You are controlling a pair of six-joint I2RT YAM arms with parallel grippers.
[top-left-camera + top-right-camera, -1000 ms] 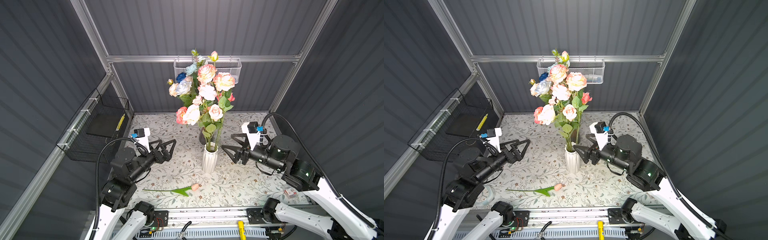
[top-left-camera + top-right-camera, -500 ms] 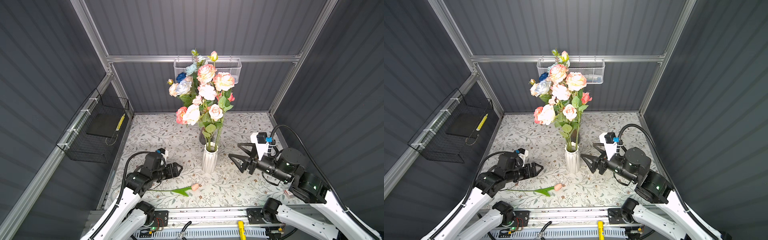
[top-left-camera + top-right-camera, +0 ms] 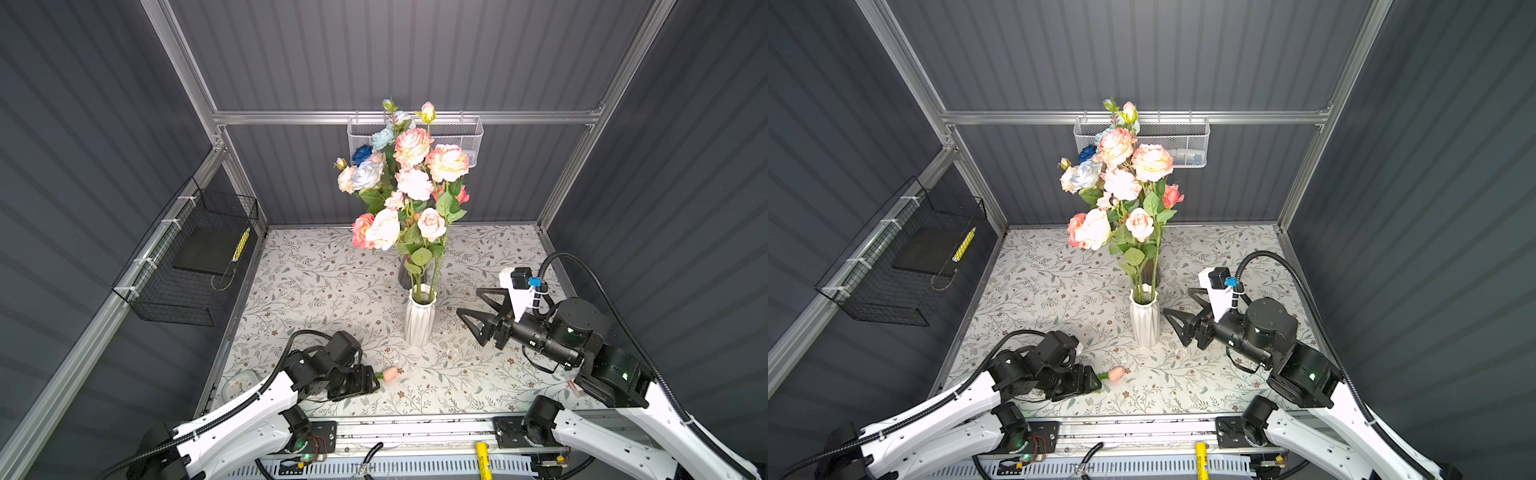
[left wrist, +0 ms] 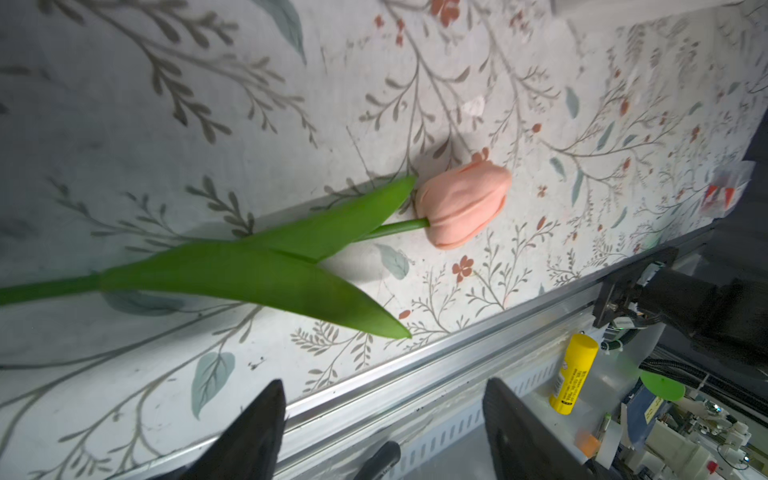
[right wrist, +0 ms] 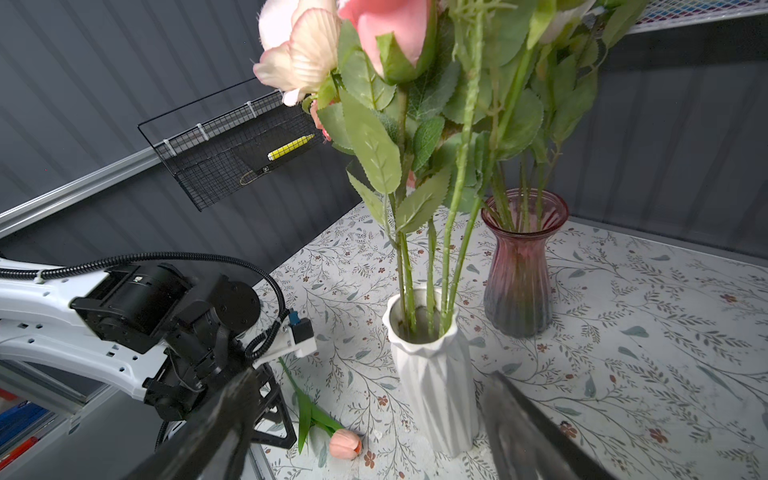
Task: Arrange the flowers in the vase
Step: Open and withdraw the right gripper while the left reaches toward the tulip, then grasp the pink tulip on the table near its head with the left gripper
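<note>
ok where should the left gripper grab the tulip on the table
Take the tulip by its bare stem behind the leaves. Bring the left gripper straight down, jaws across the stem. The tulip lies flat on the table, its leaves are broad, and its head looks soft.

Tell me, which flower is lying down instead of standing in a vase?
The peach tulip: it lies flat on the table by the left end effector; all the others stand upright in the white vase or the red glass vase.
</note>
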